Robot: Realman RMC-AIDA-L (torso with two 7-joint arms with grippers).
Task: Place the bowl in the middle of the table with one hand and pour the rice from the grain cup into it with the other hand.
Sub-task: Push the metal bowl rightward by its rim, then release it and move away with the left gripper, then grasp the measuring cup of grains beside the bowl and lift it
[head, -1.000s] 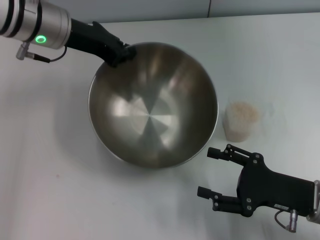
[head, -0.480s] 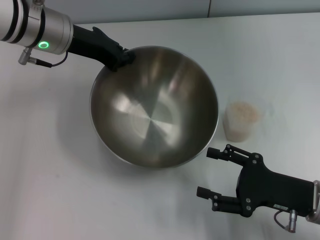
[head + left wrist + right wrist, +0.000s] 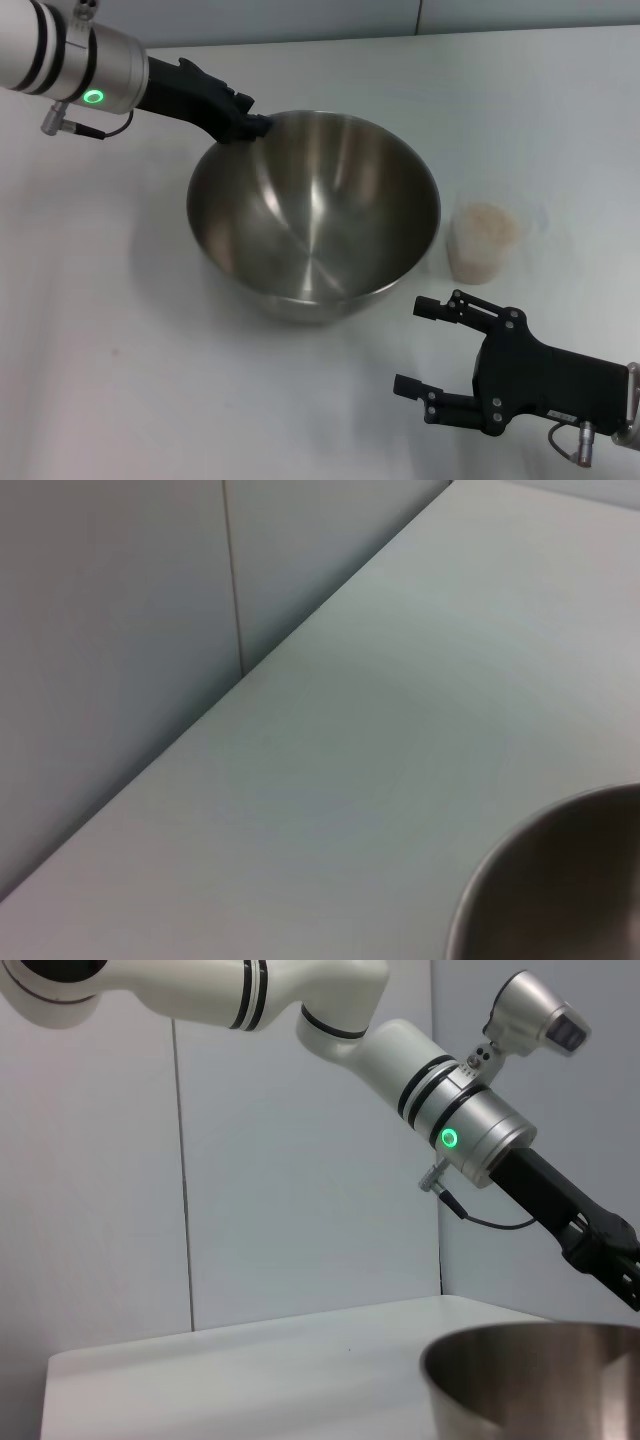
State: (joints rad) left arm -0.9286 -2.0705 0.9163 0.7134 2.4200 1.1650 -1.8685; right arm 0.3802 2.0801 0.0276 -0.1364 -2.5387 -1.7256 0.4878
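Stainless steel bowl (image 3: 313,215) sits roughly mid-table (image 3: 120,360), and it looks tipped — the far rim is raised where the left gripper (image 3: 252,126) is letting go of it, jaws opening at the edge. The grain cup (image 3: 482,241) stands just beside the bowl on the robot's right, full of rice (image 3: 486,222), untouched. The right gripper (image 3: 422,347) hovers near the front edge of the table, close to the cup, fingers spread wide and holding nothing.

What could go wrong, as I see it: as the left gripper lets go while the bowl is tilted, the bowl could rock or slide sideways into the cup, since they're so close. A light plastic cup would tip easily and dump rice on the table. The right gripper also has to get around the cup without bumping the bowl wall.

No brand names or readable text anywhere; the small label on the right gripper is too tiny to make out.
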